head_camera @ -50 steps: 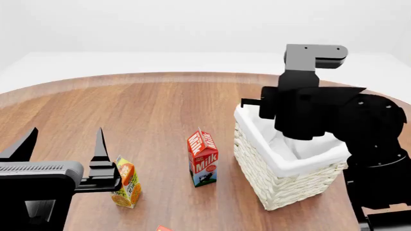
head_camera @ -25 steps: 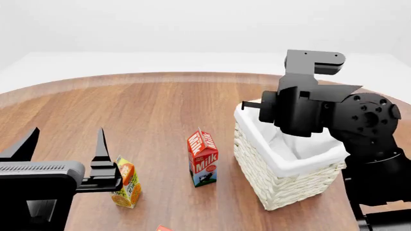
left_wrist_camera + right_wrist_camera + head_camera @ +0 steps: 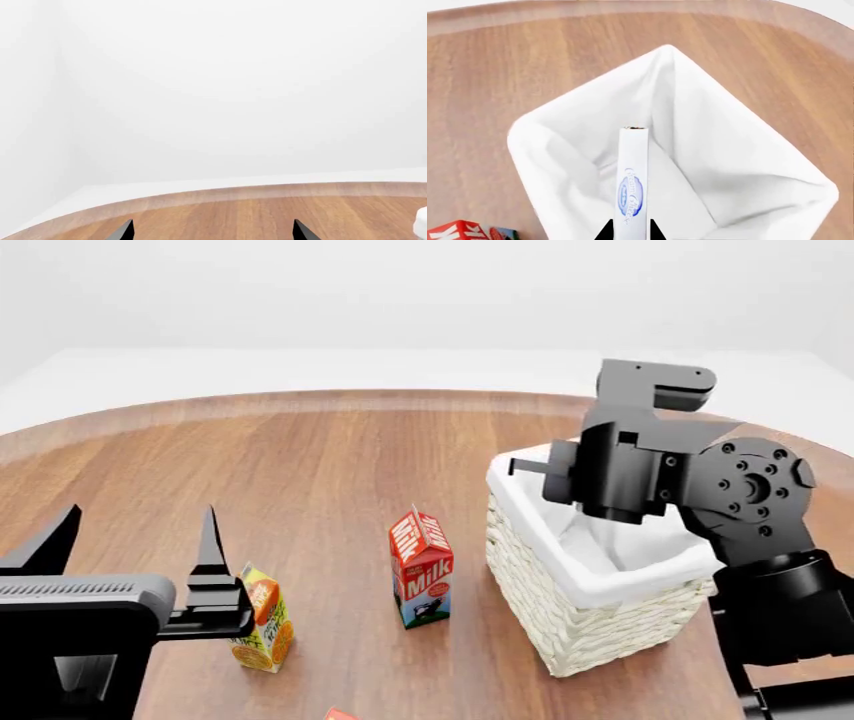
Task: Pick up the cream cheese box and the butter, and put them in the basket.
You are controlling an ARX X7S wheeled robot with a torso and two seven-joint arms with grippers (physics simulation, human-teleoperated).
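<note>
The right wrist view alone shows the cream cheese box (image 3: 633,185): a thin white box seen edge-on, clamped between the right gripper (image 3: 630,231) fingertips and held directly over the open mouth of the basket (image 3: 560,135), above its white cloth liner. In the head view the box is hidden behind the black right arm, whose gripper (image 3: 567,468) hangs over the basket (image 3: 587,635) near its far rim.

The head view alone shows the left gripper (image 3: 134,540), its two pointed fingers standing well apart with nothing between them, low at the near left above the table. The left wrist view catches only the two dark fingertips (image 3: 123,231) with a wide gap, the table edge and blank white wall beyond.

A blue oval script logo runs along the box's narrow side; its words are too small to be sure of. The red carton (image 3: 422,567), standing upright just left of the basket, reads "Milk" in white. An orange juice carton (image 3: 263,620) stands near the left gripper. A sliver of orange-red at the bottom edge of the head view may be the butter (image 3: 340,714), though too little shows to tell.

The round wooden table (image 3: 320,470) has a light rim and sits in a plain white room.
</note>
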